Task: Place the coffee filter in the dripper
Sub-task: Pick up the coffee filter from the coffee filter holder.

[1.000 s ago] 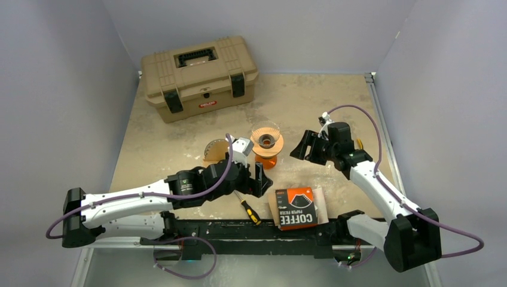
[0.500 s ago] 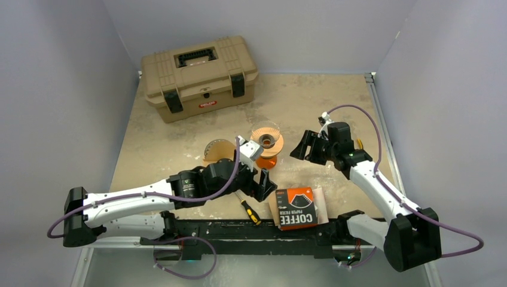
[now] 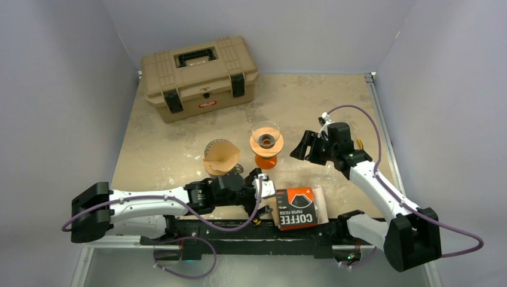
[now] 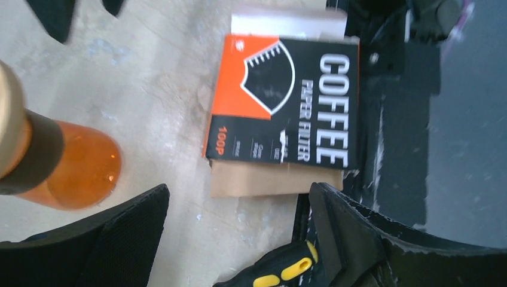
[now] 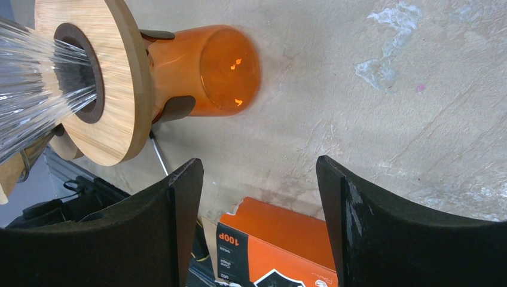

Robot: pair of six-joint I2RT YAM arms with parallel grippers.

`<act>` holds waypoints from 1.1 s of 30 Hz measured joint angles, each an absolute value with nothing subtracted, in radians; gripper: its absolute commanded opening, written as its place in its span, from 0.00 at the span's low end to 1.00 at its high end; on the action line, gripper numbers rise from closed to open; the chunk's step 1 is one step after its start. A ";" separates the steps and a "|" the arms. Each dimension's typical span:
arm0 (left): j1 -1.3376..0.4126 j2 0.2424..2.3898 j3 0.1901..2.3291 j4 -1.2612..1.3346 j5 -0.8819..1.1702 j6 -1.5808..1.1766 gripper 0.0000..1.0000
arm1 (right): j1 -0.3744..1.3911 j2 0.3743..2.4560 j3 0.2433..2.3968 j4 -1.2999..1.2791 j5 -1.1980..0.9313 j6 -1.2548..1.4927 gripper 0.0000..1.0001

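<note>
A brown paper coffee filter (image 3: pixel 220 156) stands in a holder on the table, left of the dripper (image 3: pixel 266 143). The dripper is a glass cone in a wooden collar on an orange base (image 5: pixel 209 66). My left gripper (image 3: pixel 269 194) is low near the front edge, open and empty, pointing at the coffee filter box (image 4: pixel 284 101). In its wrist view the left gripper (image 4: pixel 239 194) has table and the screwdriver's handle between its fingers. To the right of the dripper, my right gripper (image 3: pixel 302 148) hangs open and empty. Its wrist view shows the right gripper (image 5: pixel 258 164) facing the dripper's wooden collar (image 5: pixel 119 89).
A tan toolbox (image 3: pixel 199 76) stands at the back left. A screwdriver with a black and yellow handle (image 4: pixel 281 272) lies under my left gripper by the front rail. The orange and black filter box (image 3: pixel 296 207) sits at the front edge.
My left arm has drawn back from beside the dripper toward the front edge and the filter box, uncovering the filter on the table. The right arm has not moved.
</note>
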State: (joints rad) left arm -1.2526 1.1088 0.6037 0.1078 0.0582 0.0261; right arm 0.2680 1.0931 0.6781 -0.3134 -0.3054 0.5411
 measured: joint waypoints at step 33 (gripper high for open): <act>-1.528 1.445 0.329 0.708 -0.261 0.596 0.64 | 0.259 1.114 0.667 -0.299 -0.305 0.529 0.72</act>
